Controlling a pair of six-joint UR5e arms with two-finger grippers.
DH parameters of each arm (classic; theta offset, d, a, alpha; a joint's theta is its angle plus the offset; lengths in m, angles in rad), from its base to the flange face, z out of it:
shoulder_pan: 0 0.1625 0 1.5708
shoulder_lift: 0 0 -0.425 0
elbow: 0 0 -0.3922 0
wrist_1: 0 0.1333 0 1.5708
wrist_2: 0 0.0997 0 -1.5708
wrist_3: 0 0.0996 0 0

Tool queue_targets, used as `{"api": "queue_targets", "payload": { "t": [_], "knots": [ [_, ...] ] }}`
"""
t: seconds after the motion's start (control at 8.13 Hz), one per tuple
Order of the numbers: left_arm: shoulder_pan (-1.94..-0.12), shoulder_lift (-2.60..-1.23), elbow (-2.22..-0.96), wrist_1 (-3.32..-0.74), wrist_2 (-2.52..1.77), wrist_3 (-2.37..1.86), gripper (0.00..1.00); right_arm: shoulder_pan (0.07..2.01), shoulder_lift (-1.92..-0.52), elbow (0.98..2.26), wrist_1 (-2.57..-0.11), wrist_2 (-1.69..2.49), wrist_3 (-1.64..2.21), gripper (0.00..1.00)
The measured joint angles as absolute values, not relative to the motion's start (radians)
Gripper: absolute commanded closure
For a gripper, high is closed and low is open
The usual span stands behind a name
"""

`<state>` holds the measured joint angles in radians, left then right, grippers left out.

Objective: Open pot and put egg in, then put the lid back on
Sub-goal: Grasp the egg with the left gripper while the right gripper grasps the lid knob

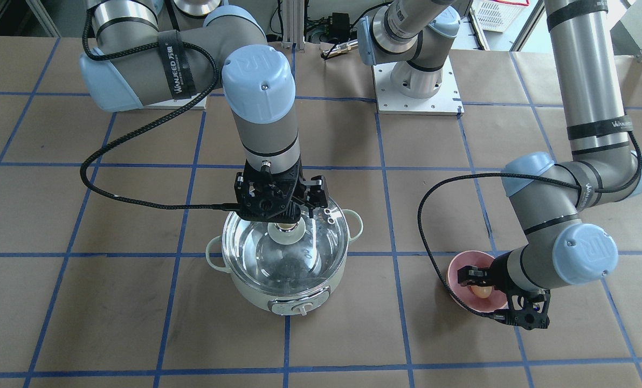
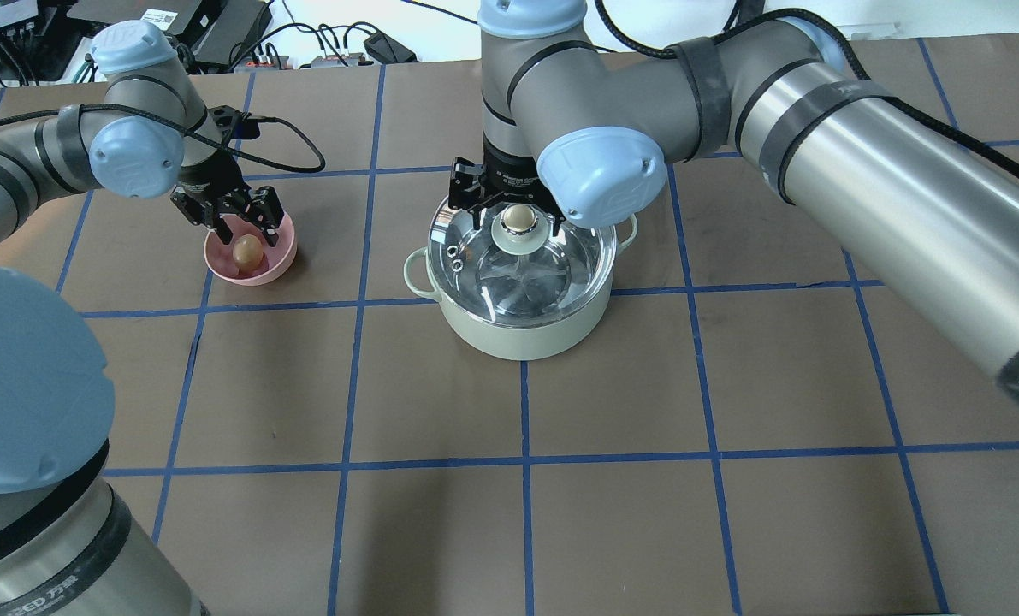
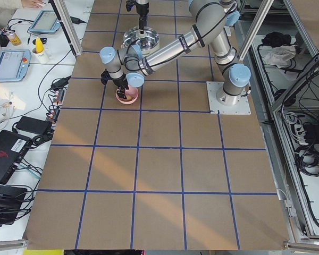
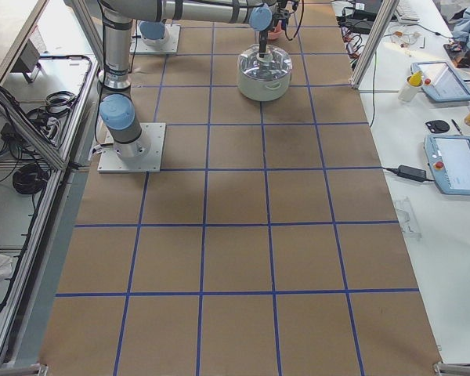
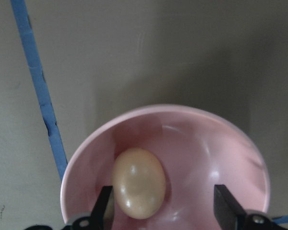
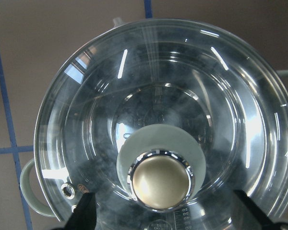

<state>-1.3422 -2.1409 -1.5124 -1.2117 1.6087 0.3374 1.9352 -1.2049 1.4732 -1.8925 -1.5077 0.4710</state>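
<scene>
Your right gripper [image 6: 166,207] has its fingers [image 6: 84,213] spread wide, one on each side of the lid's ball knob [image 6: 161,181] and neither touching it. The glass lid [image 6: 134,86] sits flat on the green pot [image 2: 518,329], so opening is the step in hand. Close squarely on the knob, low enough that the ball cannot slip up through the pads, then lift straight up. A tilted lid may catch on the rim.

Your left gripper [image 5: 165,205] is also wide open, fingers [image 5: 225,206] dipped into the pink bowl [image 5: 206,153]. The egg [image 5: 138,182] lies on the bowl's bottom, close against one finger and well clear of the other. Shift across until it is centred, then squeeze gently, because it looks smooth and could roll. Both bowl and pot stand on the table [image 2: 612,385], well apart.
</scene>
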Motion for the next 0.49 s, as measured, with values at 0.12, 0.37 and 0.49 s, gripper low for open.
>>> {"api": "queue_targets", "payload": {
  "t": [0.12, 0.37, 0.49],
  "knots": [
    [-1.342, -2.143, -1.512, -1.21, 1.608, 0.337, 0.23, 1.943, -1.193, 1.477, -1.9, -1.508, 0.477, 0.31],
    [-1.342, -2.145, -1.513, -1.209, 1.608, 0.336, 0.23, 1.946, -1.176, 1.478, -1.926, -1.516, 0.467, 0.29],
    [-1.342, -2.146, -1.513, -1.209, 1.608, 0.337, 0.23, 1.946, -1.174, 1.476, -1.933, -1.54, 0.449, 0.21]
  ]
}}
